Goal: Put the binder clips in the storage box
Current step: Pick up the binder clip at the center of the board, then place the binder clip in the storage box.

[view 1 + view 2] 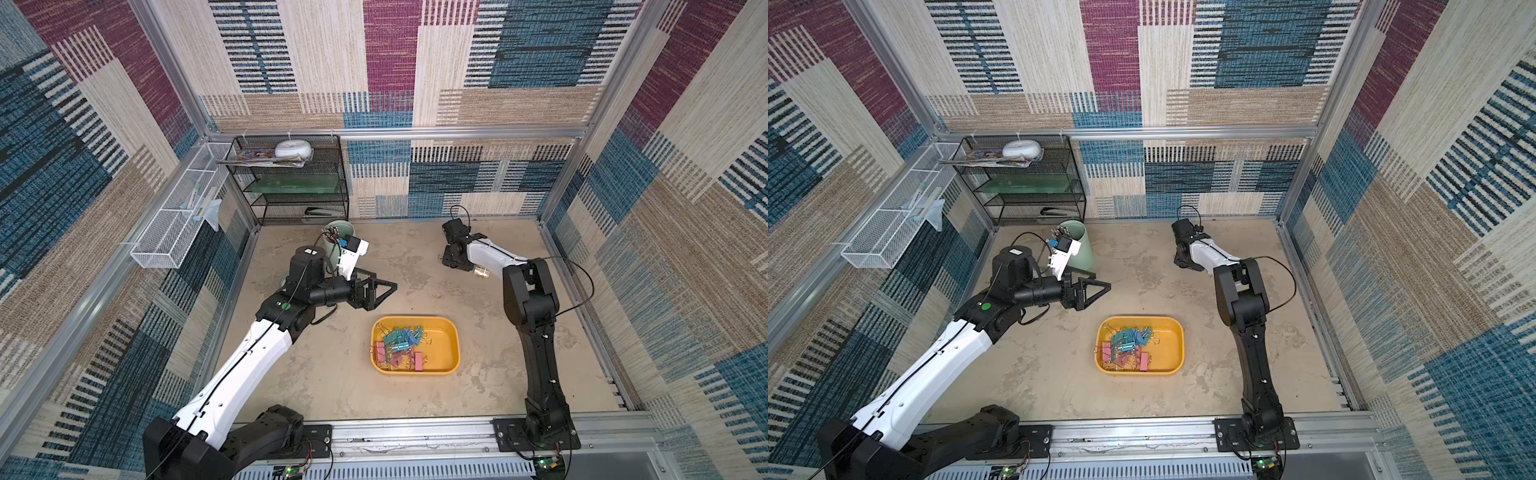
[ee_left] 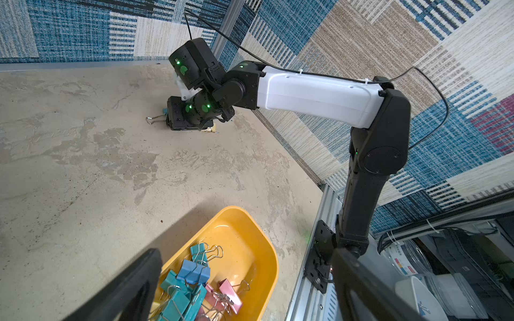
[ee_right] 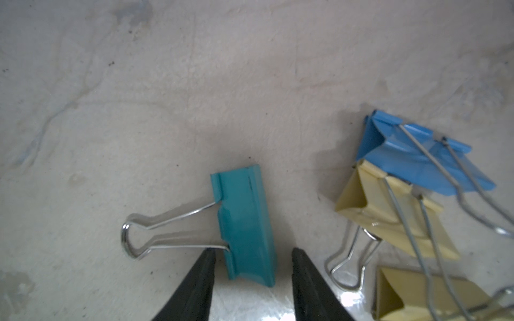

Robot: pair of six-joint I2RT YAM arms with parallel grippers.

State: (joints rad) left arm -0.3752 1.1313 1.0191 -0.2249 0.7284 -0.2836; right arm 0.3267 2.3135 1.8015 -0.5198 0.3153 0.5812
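The yellow-orange storage box (image 1: 441, 350) (image 1: 1168, 345) (image 2: 244, 239) sits at the table's front middle with several teal, blue and pink binder clips (image 1: 401, 340) (image 1: 1128, 341) (image 2: 192, 280) piled in its left half. My left gripper (image 1: 384, 286) (image 2: 246, 251) hangs open and empty, above and to the left of the box. Far back, my right gripper (image 3: 253, 251) points down at the table, open, its fingers either side of a teal clip (image 3: 244, 222) lying flat. A blue clip (image 3: 411, 158) and two yellow clips (image 3: 389, 216) lie just beside it.
A mint-green pen cup (image 1: 338, 232) stands behind the left wrist. A black mesh shelf (image 1: 291, 183) sits at the back left, and a white wire basket (image 1: 178, 220) hangs on the left wall. A metal rail (image 1: 415, 436) runs along the front edge.
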